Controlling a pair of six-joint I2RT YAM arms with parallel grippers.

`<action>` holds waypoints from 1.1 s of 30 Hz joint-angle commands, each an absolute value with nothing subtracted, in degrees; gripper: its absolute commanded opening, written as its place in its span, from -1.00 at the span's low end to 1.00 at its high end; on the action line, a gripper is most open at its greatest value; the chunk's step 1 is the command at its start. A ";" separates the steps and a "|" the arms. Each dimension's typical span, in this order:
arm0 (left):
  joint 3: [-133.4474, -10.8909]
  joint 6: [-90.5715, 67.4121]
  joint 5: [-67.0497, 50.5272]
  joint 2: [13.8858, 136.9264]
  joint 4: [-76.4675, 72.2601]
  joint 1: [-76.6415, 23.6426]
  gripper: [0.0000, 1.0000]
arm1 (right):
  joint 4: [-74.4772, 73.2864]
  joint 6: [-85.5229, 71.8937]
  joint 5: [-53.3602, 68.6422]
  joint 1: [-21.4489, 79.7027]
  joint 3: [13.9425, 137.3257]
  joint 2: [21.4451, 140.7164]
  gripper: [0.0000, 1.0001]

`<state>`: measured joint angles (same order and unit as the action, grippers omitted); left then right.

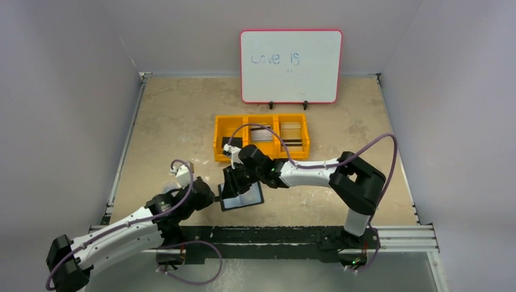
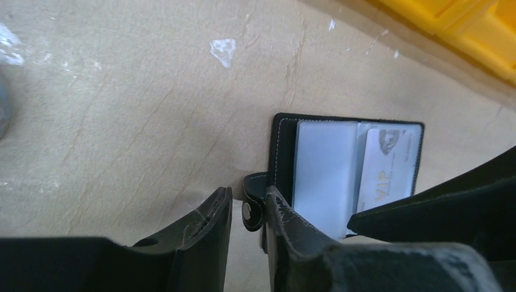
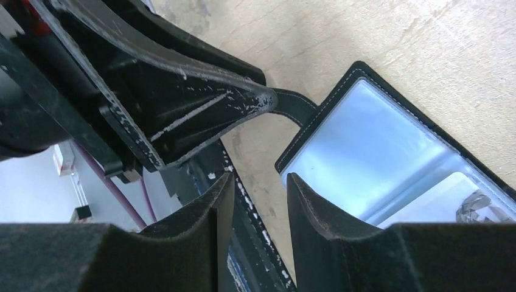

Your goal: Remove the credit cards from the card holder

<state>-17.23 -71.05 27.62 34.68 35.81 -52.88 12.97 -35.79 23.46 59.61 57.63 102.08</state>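
Note:
The card holder (image 1: 244,198) lies open and flat on the table, black with pale clear pockets (image 2: 322,170). A whitish credit card marked VIP (image 2: 389,173) sits in its right pocket and also shows in the right wrist view (image 3: 453,198). My left gripper (image 2: 248,204) is at the holder's left edge. Its jaws stand narrowly apart around the snap tab (image 2: 252,210), which rests against the right finger (image 2: 286,225) with a gap to the other. My right gripper (image 3: 255,182) hovers open and empty over the holder's near left corner (image 3: 341,146).
A yellow three-compartment tray (image 1: 218,141) stands just behind the holder, with cards in its middle and right compartments and a small flat black rectangle (image 1: 232,142) in the left one. A whiteboard (image 1: 291,66) stands at the back. The two grippers are close together.

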 commanded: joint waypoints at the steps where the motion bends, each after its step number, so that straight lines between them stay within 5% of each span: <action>1: -20.40 -75.59 32.61 29.88 40.47 -53.01 -0.41 | 12.12 -33.34 18.20 60.03 57.96 96.24 -0.20; 12: -25.33 -69.73 31.75 31.08 33.16 -52.95 -0.06 | -0.40 -40.54 -9.49 59.43 51.60 84.53 -0.18; 33: -21.19 -68.68 17.73 52.14 2.07 -52.95 0.00 | 15.29 -51.94 3.60 55.43 36.00 79.18 -0.43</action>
<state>-21.54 -67.96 19.53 50.02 7.60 -52.88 11.20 -50.13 1.23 56.45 36.60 79.40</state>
